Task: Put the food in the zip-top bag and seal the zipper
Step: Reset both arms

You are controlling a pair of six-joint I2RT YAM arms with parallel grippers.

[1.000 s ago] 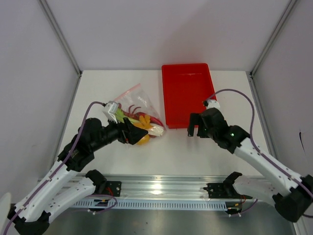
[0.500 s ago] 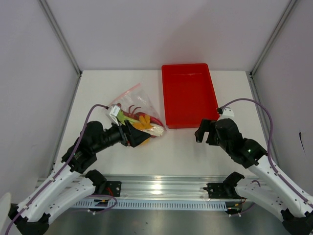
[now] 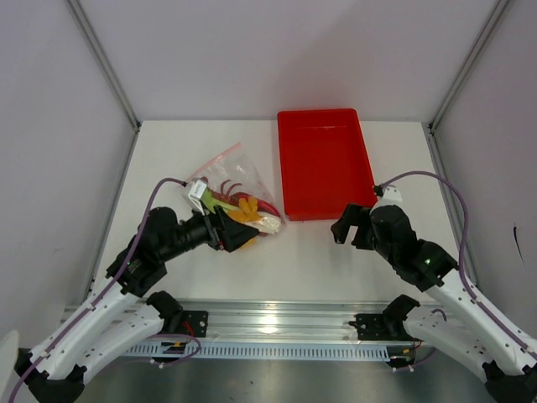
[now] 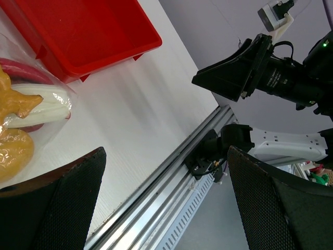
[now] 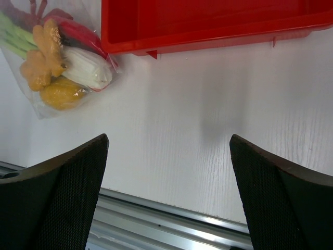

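The zip-top bag (image 3: pixel 239 189) lies flat on the white table, left of centre, with the food inside it. In it are a red lobster (image 5: pixel 78 32), a green-and-white stalk (image 5: pixel 86 69) and yellow-orange pieces (image 5: pixel 49 54). The pinkish zipper (image 3: pixel 220 157) runs along the bag's far-left edge; I cannot tell whether it is sealed. My left gripper (image 3: pixel 237 235) hovers at the bag's near end, open and holding nothing, with the bag (image 4: pixel 31 104) at the left edge of its wrist view. My right gripper (image 3: pixel 346 225) is open and empty above bare table, right of the bag.
A red rectangular tray (image 3: pixel 323 164) stands at the back, right of the bag, with nothing showing inside it. Its near rim (image 5: pixel 208 36) is just beyond my right gripper. The metal rail (image 3: pixel 268 323) runs along the near table edge. White walls enclose the table.
My right arm has drawn back toward the near right, away from the tray's near edge. My left gripper has shifted slightly nearer. The bag has not moved.
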